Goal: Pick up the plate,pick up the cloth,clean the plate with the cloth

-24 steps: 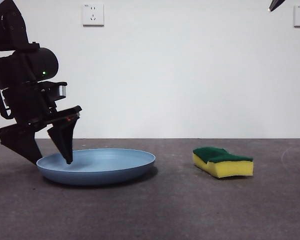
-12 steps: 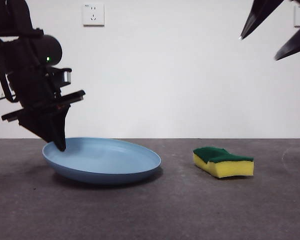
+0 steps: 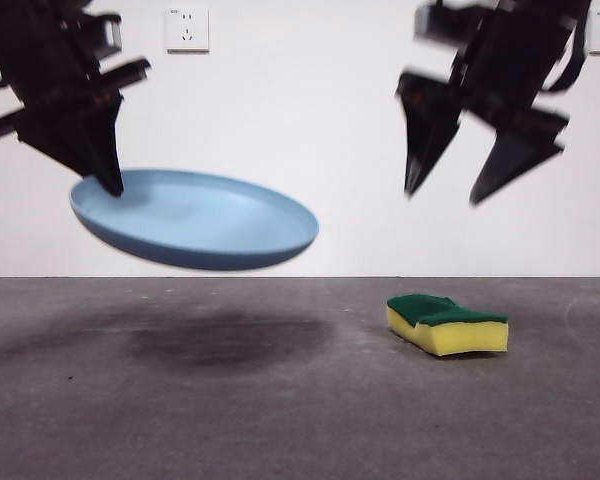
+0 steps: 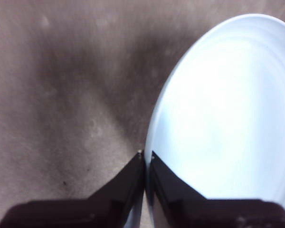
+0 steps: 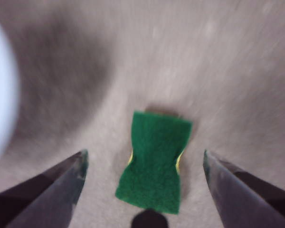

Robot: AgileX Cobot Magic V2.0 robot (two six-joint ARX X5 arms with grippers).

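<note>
No writing is readable anywhere. The cloth (image 3: 446,324), a yellow sponge with a green top, lies flat on the table (image 3: 280,420). The right gripper (image 3: 457,190) hangs above it, jaws spread wide; the right wrist view shows the green top between them. Beside the cloth, the left gripper (image 3: 105,180) pinches the plate's (image 3: 195,220) rim, holding it tilted, clear of the table. Behind, two wall sockets (image 3: 186,29).
</note>
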